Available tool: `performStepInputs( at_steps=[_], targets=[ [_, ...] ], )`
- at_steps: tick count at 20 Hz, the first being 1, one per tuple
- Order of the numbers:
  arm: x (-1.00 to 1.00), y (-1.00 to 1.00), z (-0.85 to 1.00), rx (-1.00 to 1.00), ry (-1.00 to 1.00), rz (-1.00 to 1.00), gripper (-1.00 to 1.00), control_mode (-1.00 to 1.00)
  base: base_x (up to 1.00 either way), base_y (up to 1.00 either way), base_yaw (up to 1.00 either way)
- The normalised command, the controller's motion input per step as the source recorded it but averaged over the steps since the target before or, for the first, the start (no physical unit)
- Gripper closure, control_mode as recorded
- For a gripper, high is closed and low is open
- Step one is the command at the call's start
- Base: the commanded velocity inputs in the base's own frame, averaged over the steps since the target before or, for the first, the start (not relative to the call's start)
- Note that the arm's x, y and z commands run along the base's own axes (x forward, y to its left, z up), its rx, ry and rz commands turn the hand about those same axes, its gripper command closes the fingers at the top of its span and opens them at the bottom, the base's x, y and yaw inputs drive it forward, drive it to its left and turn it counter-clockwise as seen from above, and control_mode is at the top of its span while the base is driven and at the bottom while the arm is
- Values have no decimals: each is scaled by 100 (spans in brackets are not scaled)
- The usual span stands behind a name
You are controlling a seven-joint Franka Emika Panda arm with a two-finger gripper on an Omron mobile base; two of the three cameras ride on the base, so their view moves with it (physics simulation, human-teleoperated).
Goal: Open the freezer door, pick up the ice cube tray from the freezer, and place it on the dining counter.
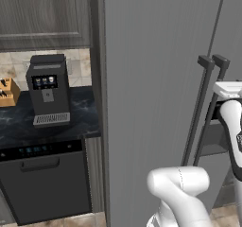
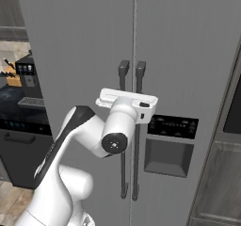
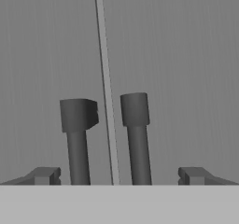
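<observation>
Straight ahead, closed freezer door (image 2: 188,55), brushed grey.

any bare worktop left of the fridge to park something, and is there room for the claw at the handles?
Dark worktop: a free patch between the coffee machine and the fridge side, another between the machine and the knife block. Tight at the handles: the freezer door bar sits right beside its neighbour's, both between the open claw tips.

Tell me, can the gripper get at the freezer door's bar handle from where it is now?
Probably yes. The gripper is open and faces the two dark handles with nothing between; the freezer door handle, the right-hand bar, sits between the fingertips. How close it is isn't clear.
</observation>
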Motion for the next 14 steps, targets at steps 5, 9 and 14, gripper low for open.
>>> performStepInputs(
  at_steps=[5,9,14],
  targets=[
    [18,-6,0,0,0,1,-100,-100,0,0,0],
    [24,-13,0,0,0,2,-100,-100,0,0,0],
    [16,-10,-2,0,0,3,-100,-100,0,0,0]
  ],
)
